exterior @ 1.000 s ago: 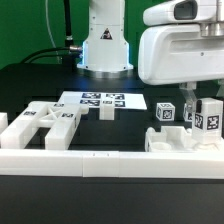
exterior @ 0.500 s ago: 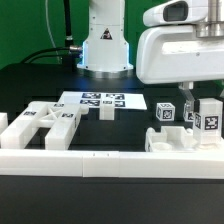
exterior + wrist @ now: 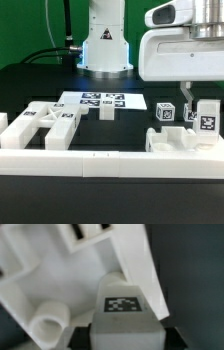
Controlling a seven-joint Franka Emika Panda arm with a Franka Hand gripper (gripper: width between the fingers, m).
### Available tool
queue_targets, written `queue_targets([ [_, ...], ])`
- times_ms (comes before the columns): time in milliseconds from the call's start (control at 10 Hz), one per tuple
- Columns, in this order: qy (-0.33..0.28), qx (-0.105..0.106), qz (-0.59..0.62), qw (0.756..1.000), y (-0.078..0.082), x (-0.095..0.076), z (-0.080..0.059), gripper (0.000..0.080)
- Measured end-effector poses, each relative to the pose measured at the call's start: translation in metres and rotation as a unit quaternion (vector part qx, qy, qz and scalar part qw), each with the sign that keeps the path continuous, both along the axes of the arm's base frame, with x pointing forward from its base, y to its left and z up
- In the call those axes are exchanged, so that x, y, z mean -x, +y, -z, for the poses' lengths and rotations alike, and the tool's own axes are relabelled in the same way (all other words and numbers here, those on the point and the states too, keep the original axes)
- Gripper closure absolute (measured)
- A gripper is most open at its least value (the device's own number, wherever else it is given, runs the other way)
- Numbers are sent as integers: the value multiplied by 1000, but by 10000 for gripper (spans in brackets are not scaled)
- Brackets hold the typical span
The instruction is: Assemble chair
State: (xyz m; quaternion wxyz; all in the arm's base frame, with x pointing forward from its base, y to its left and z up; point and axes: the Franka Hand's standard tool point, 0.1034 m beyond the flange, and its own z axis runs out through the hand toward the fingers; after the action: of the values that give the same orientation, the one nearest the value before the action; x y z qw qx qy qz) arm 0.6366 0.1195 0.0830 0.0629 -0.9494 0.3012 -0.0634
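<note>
At the exterior view's right, the pincer (image 3: 206, 104) seems half-closed, gripping 1 tagged chair leg (image 3: 208, 123).

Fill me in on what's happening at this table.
The arm is putting a chair together. Its gripper is closed on a tagged leg, held upright at the exterior view's right, close beside a larger white slab. Whether the two are joined cannot be told. Two small tagged cubes stand nearby. The cut-out frames lie untouched at the exterior view's left, near the marker board.
</note>
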Motion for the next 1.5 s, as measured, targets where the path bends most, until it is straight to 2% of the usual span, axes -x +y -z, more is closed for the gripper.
queue_targets([
  [400,10,-26,108,994,0,0,0,514],
  [600,27,-65,233,970,-2,1,1,514],
  [700,33,-77,280,956,-3,1,1,514],
  [800,42,-96,341,934,-3,1,1,514],
  [1000,53,-113,407,905,-3,0,1,514],
  [1100,52,-112,401,908,-3,0,1,512],
  [1200,50,-108,378,918,-3,0,1,460],
  [1300,53,-104,352,929,-2,0,0,272],
  [1400,49,-96,312,944,1,-1,-1,272],
  [1500,40,-86,257,962,3,-2,-1,188],
])
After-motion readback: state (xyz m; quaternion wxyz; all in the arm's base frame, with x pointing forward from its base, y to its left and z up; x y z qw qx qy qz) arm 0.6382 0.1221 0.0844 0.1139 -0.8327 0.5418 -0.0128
